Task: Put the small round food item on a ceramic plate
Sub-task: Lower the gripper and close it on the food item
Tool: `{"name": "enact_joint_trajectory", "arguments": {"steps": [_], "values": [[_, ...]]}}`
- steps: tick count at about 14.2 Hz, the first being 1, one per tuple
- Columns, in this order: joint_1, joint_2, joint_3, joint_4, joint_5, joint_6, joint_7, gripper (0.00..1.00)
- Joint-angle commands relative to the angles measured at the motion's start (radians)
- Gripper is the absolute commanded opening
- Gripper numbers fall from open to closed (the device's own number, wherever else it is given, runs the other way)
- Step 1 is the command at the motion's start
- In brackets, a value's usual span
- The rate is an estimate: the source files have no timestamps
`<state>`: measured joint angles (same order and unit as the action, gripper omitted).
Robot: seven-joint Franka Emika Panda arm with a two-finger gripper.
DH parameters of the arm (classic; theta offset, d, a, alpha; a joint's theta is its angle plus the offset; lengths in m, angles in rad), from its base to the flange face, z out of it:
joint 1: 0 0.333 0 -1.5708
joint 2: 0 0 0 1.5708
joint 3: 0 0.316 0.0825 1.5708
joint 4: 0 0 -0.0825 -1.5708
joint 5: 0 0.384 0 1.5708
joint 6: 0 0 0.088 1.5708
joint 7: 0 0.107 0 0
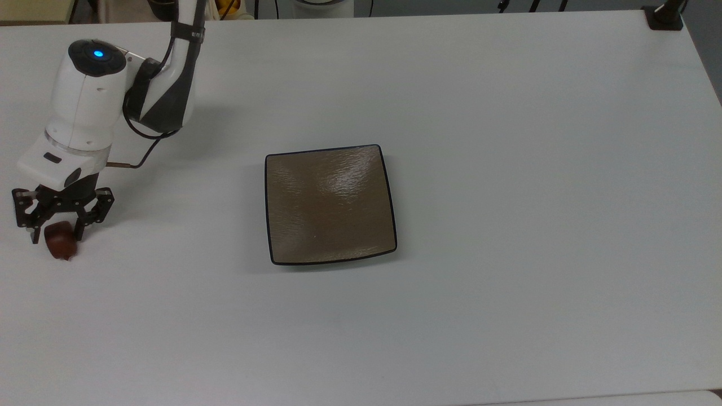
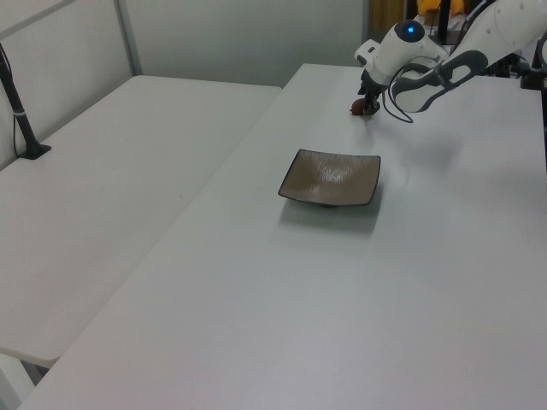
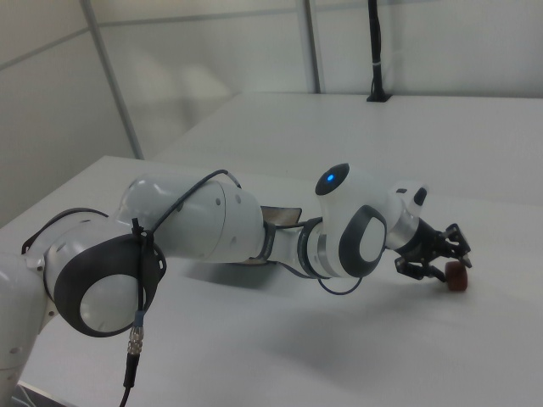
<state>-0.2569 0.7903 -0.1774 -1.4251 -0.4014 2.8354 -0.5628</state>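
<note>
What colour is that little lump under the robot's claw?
Reddish-brown; the small round food item shows best in the top view.

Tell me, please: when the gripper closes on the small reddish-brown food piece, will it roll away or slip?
The small round food item looks stubby and rounded, so it may roll if nudged off-centre. It lies between the open fingers of the gripper, which should trap it. It is far smaller than the ceramic plate, so probably light.

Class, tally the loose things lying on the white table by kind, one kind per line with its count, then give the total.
Plate: 1
Food item: 1
Total: 2
</note>
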Motion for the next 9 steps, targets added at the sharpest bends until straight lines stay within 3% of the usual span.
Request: {"name": "enact_joint_trajectory", "arguments": {"steps": [1,9], "values": [[0.004,0.012,-0.01,0.017,-0.019,0.013,-0.012,0.21],[0.018,-0.026,-0.002,0.008,-0.004,-0.002,-0.002,0.22]]}}
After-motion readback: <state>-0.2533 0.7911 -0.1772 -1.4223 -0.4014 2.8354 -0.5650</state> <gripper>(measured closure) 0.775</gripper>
